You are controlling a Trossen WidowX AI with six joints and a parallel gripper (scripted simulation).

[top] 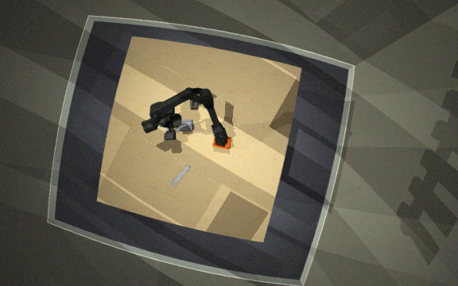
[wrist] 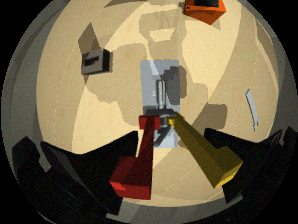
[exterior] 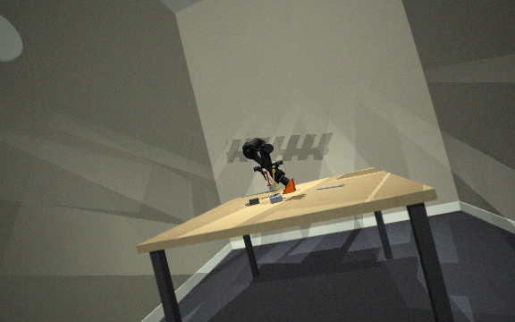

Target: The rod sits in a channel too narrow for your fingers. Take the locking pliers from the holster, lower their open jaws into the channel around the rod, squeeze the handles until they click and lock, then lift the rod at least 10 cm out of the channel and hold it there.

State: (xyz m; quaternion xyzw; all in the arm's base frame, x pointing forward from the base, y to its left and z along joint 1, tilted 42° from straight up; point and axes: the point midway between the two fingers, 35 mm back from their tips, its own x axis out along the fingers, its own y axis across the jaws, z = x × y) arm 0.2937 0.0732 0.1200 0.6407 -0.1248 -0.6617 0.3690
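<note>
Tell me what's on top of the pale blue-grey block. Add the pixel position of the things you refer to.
A shiny grey bar [wrist: 160,91] runs lengthwise at mid-block [wrist: 147,75] [exterior: 276,199] [top: 188,128]. Red [wrist: 146,150] [exterior: 267,178] and yellow [wrist: 197,147] [exterior: 274,175] arms converge above; what they cover near the bar's end can't be seen.

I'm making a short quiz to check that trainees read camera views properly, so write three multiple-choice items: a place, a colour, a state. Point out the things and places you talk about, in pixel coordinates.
1. In the wrist view, where is the dark slotted block [top: 194,105] [exterior: 254,201] [wrist: 95,69]?
A right of the blue-grey block [top: 188,125] [exterior: 275,199] [wrist: 149,95]
B left of it
C on top of it

2. What colours are the two long bars above the blue-grey block?
A green, white
B blue, pink
C red, yellow

3. How is the grey wrench [top: 181,175] [exterior: 331,186] [wrist: 252,107]?
A flat
B upright

1 B: wrist view.
2 C: wrist and exterior views.
3 A: exterior view, along the tabletop.
</note>
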